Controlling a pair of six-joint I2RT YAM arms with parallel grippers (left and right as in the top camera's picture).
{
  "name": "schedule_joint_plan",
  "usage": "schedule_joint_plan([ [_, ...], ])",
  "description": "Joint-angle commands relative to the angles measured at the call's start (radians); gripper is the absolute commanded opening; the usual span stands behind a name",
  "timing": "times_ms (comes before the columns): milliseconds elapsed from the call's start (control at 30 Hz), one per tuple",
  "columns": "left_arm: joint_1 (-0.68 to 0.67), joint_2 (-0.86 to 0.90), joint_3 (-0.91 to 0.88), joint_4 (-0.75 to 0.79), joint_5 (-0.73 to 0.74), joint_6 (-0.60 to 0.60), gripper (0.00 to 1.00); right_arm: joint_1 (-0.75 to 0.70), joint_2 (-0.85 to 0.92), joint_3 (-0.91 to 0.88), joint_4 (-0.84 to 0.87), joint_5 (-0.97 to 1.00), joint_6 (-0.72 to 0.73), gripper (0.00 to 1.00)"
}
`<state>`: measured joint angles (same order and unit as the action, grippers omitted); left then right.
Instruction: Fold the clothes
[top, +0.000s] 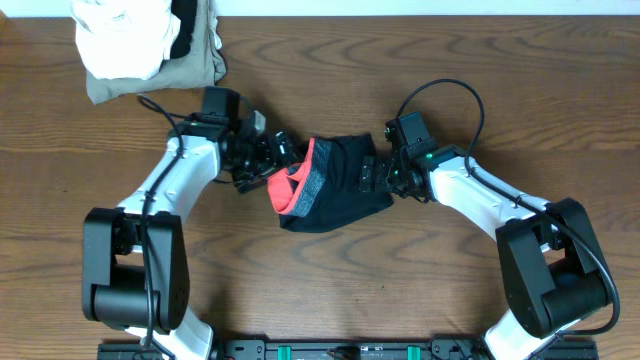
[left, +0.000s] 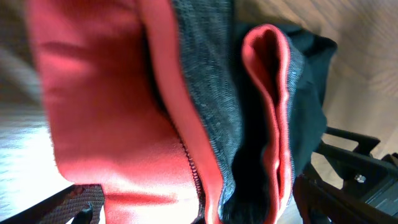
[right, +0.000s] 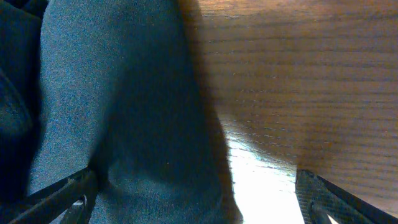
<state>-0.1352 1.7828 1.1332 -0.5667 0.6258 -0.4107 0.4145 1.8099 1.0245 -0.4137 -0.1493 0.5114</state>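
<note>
Overhead: clothes bunched between left claw, right claw.

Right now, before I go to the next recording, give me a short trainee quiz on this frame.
1. Fill in: the left tool and the right tool both have jaws standing ____.
2. The black garment has a red-orange waistband edge. That edge lies nearest: A the left tool, B the right tool, C equally near both.
3. True or false: the black garment is spread flat at full length.
Key: 1 open; 2 A; 3 false.
</note>
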Motion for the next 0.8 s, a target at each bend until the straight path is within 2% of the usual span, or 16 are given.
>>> schedule_joint_plan([
  [0, -0.027, 0.013, -0.014, 0.016, 0.021, -0.009, 0.97, 0.01, 0.01, -0.005, 0.003, -0.005, -0.015, 0.99],
  [467, -0.09, 0.013, -0.014, 0.092, 0.013, -0.022, 0.97, 0.01, 0.01, -0.005, 0.003, -0.007, -0.014, 0.99],
  [767, -0.149, 0.013, -0.014, 0.094, -0.114, -0.039, 0.96, 0.01, 0.01, -0.005, 0.003, -0.009, -0.011, 0.99],
])
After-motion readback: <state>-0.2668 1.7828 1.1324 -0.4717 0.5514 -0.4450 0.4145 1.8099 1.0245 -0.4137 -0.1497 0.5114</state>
